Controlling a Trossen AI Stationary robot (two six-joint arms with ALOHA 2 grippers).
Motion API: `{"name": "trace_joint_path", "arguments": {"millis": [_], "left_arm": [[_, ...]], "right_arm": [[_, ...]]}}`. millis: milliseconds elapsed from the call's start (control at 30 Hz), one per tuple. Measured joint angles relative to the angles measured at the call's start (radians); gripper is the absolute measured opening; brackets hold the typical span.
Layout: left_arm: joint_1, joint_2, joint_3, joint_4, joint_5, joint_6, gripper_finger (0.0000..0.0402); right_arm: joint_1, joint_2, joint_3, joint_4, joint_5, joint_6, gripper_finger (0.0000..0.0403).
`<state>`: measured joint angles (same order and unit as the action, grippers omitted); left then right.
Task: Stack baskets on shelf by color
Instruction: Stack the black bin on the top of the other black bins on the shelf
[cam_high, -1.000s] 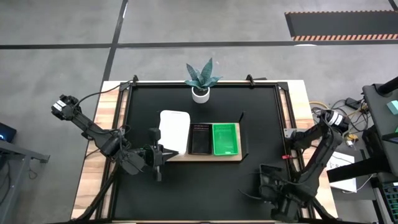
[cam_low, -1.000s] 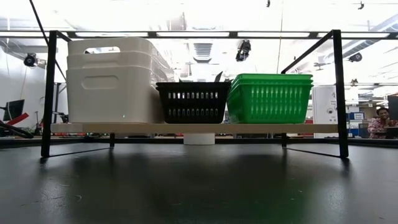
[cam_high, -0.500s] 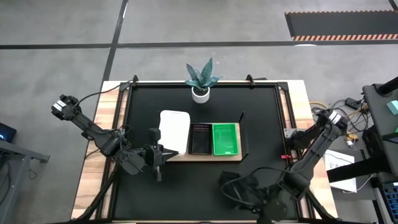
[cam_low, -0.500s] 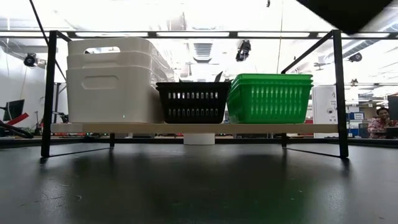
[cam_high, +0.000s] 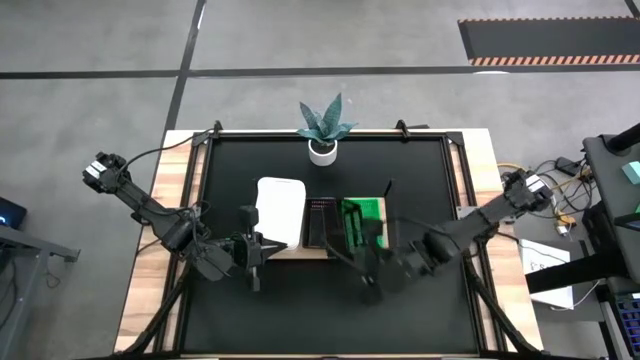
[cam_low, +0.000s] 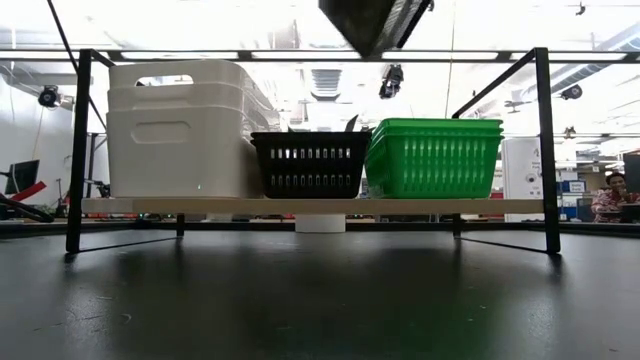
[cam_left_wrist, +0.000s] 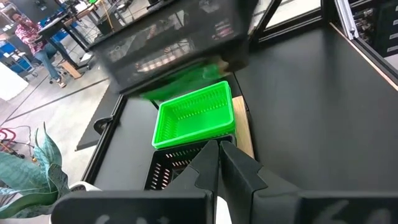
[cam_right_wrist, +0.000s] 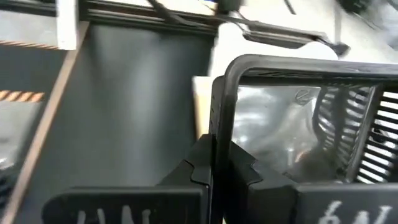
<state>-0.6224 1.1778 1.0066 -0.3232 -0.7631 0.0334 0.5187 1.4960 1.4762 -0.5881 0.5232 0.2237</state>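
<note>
Black basket (cam_right_wrist: 292, 118) hanging clamped in right gripper (cam_high: 362, 262) over shelf (cam_high: 330, 251) — left gripper (cam_high: 258, 250) clenched, empty, waiting beside white baskets (cam_high: 281, 208).

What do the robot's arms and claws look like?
Both arms are dark, almost black, made of thin jointed segments. The left arm has a cable looping near its base, and the right arm has a light-coloured joint at its base end. The left claw has two dark angular fingers; the right claw looks the same.
</note>
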Motion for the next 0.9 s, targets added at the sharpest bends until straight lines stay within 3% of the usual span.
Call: {"name": "trace_joint_path", "arguments": {"millis": [267,900], "left_arm": [[0.0,0.0,0.0,-0.01,0.0,0.0,0.0001],[0.0,0.0,-0.001,-0.026,0.0,0.006,0.0001]], "right_arm": [[-0.128,0.04,-0.008,0.04,-0.043,-0.013,0.0008],[-0.215,0.147,0.009,0.04,-0.105,-0.029,0.0008]]}}
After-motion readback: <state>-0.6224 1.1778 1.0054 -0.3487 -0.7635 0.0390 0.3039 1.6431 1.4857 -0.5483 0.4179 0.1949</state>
